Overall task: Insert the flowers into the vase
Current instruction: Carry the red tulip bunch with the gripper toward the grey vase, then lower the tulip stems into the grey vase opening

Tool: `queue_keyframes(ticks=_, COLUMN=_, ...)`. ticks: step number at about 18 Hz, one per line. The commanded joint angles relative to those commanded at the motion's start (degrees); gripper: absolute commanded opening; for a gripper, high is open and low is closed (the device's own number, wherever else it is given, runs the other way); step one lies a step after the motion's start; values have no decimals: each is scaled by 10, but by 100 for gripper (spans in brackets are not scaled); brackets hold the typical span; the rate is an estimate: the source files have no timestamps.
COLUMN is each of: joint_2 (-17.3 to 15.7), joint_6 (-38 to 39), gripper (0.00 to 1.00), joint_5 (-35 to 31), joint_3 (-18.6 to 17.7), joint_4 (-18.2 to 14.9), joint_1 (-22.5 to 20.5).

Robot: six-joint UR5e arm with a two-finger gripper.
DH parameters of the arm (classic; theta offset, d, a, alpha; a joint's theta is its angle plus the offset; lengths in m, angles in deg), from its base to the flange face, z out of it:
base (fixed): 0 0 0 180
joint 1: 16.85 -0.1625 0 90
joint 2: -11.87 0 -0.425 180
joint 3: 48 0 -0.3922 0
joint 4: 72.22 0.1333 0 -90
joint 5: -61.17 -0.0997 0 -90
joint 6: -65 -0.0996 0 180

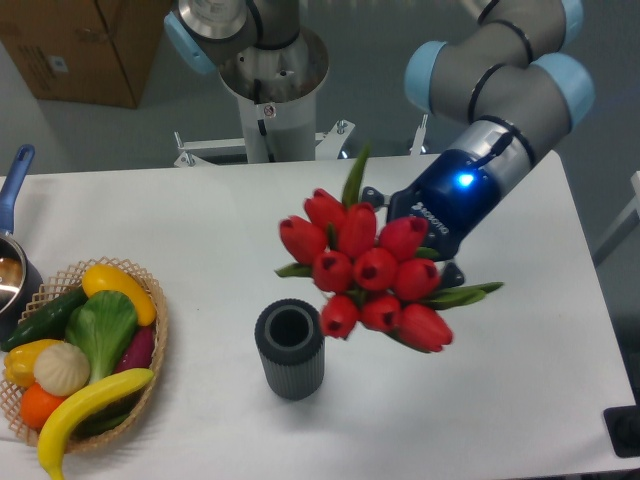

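Observation:
The flowers (368,270), a bunch of red tulip heads with green leaves, hang in the air right of the table's middle, heads turned toward the camera. My gripper (432,258) sits behind the bunch at its right and holds it by the stems; its fingers are mostly hidden by the heads. The vase (290,348), a dark grey ribbed cylinder with an open round mouth, stands upright on the white table (520,400), just left of and below the bunch. The nearest tulip head is a little right of the vase's mouth.
A wicker basket (150,300) with toy vegetables and fruit stands at the left front. A pot with a blue handle (18,170) is at the left edge. The arm's base (270,90) stands behind the table. A cardboard box (90,45) is at the back left.

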Motion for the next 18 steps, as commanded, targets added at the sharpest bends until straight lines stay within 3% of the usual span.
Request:
queue_keyframes(ticks=2, joint_2=0, joint_6=-2, gripper=0, joint_5=18, joint_3=-24, joint_4=35, joint_1=6)
queue_keyframes(ticks=4, joint_2=0, joint_6=-4, gripper=0, joint_5=20, joint_3=-44, joint_4=50, joint_1=4)
queue_keyframes(ticks=12, joint_2=0, joint_6=-68, gripper=0, joint_5=20, joint_3=-86, joint_4=51, joint_1=5)
queue_keyframes(ticks=18, joint_2=11, joint_6=-140, gripper=4, joint_5=18, joint_3=-141, joint_4=52, joint_1=4)
